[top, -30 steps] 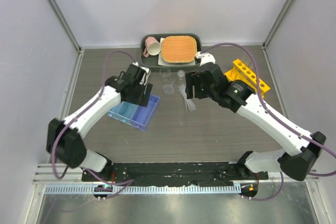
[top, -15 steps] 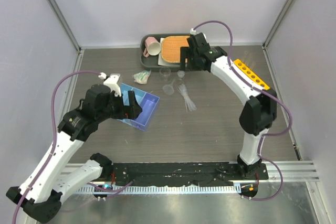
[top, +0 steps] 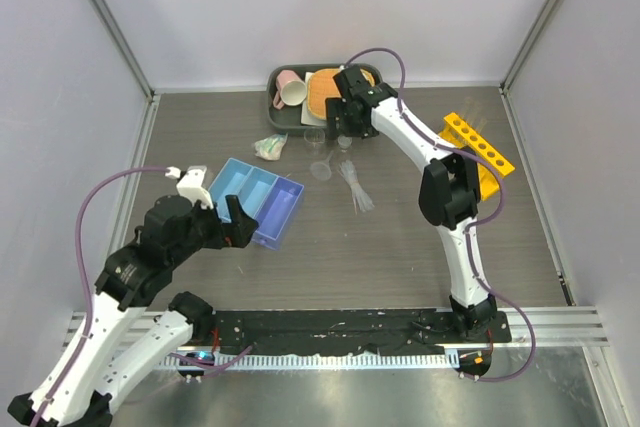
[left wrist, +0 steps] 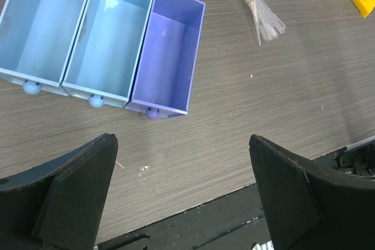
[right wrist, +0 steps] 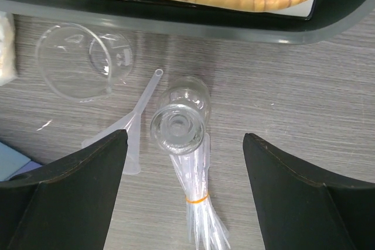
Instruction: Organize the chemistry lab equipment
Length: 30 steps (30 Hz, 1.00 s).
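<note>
The blue three-compartment tray (top: 256,197) lies empty left of centre; it also shows in the left wrist view (left wrist: 105,45). My left gripper (top: 238,227) is open and empty just near of the tray (left wrist: 181,191). My right gripper (top: 335,132) is open and empty above the clear glassware. Below it in the right wrist view (right wrist: 184,141) are a small glass flask (right wrist: 179,121), a clear beaker (right wrist: 82,62), a funnel (right wrist: 126,127) and banded pipettes (right wrist: 196,197). The yellow tube rack (top: 478,147) lies at the right.
A dark tray (top: 290,117) with the orange woven mat (top: 322,92) and pink mug (top: 290,89) stands at the back (right wrist: 176,21). A small white-green object (top: 270,147) lies near it. Grey walls close in the left, back and right.
My left arm has drawn back toward the near left, off the blue tray. My right arm has swung from the table's middle to the back, over the glassware by the dark tray.
</note>
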Each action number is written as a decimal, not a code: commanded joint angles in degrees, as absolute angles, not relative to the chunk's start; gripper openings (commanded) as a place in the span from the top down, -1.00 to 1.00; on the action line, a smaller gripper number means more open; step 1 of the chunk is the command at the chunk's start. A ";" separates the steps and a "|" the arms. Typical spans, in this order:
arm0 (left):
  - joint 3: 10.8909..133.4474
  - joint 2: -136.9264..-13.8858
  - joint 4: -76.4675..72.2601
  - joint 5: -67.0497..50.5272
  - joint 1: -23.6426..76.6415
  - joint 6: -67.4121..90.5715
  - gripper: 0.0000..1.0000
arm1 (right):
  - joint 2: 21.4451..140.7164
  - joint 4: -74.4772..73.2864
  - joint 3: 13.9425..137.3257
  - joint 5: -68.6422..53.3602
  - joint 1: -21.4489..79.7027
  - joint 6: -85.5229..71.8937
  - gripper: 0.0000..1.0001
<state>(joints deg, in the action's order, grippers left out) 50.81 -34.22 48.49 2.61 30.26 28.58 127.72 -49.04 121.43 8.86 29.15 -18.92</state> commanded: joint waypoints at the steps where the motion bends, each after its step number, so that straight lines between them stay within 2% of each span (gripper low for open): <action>1: 48.43 -29.36 43.86 5.62 30.32 29.01 -1.00 | 128.76 -50.01 124.19 9.23 29.35 -17.67 -0.71; 6: 47.37 -25.58 42.37 6.15 30.41 28.57 -1.00 | 129.90 -49.75 123.75 9.14 29.36 -17.49 -0.71; 20: 50.01 -28.12 44.12 10.37 30.32 23.56 -0.99 | 134.82 -49.75 124.28 9.49 30.59 -16.87 -0.70; 30: 47.11 -26.54 42.80 11.96 30.32 22.94 -1.00 | 136.14 -49.13 124.54 10.02 30.59 -16.96 -0.47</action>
